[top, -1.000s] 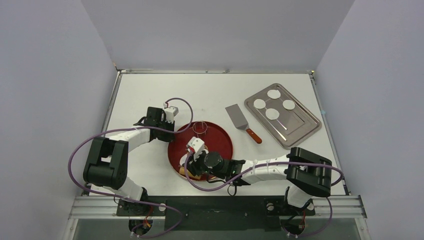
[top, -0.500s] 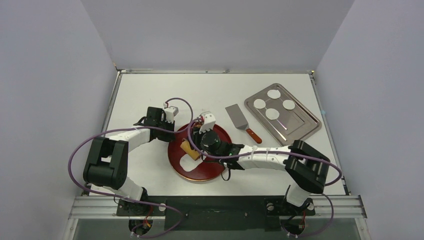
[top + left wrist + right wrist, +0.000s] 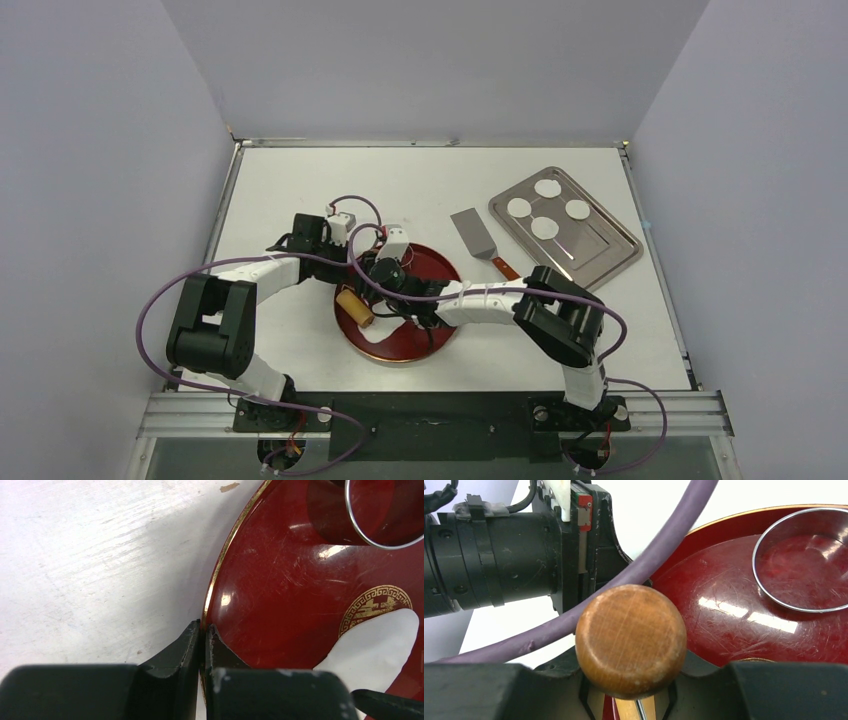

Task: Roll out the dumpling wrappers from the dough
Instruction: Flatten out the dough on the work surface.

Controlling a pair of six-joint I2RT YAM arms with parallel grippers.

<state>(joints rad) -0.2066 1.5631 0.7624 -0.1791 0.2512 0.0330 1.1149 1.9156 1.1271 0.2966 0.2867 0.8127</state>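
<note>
My left gripper is shut on the gold rim of the red plate, at the plate's left edge. A flattened white sheet of dough lies on the plate over its gold emblem. In the top view most of this dough shows in front of the right arm. My right gripper is shut on a wooden rolling pin, which lies across the plate's left side. Several round white dumpling wrappers rest on the steel tray at the back right.
A metal ring cutter stands on the far part of the plate. A spatula lies between the plate and the tray. The left arm's wrist and a purple cable are close behind the rolling pin.
The right arm has swept the rolling pin from the plate's near side across it towards the far left. The left gripper has stayed on the rim.
</note>
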